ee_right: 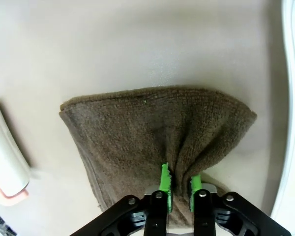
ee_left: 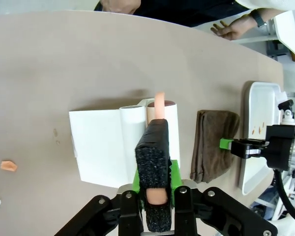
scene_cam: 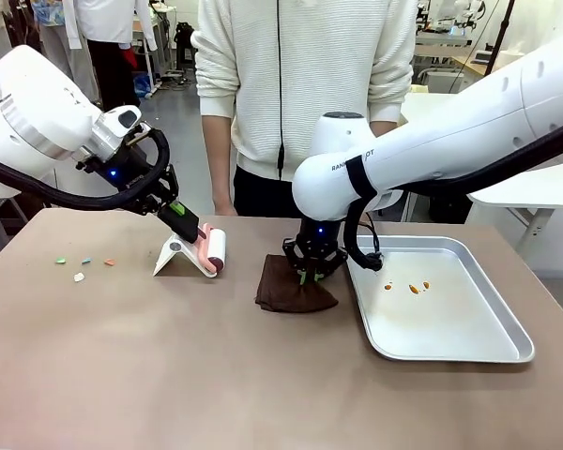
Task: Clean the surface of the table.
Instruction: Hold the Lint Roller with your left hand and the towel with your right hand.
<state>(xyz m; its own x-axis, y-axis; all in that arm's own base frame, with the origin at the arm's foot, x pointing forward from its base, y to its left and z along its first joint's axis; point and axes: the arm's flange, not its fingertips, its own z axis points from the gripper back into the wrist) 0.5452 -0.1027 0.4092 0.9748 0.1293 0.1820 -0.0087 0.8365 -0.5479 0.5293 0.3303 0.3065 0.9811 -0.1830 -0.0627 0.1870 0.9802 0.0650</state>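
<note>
Beyond the far edge lies a grey floor [scene_cam: 180,131], with white-topped tables [scene_cam: 537,193] at right and people [scene_cam: 103,21] standing back left.

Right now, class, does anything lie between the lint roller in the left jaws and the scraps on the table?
Yes: the white stand lies beside the roller, on the side toward the scraps. Nothing else visible is between them on the table.
</note>
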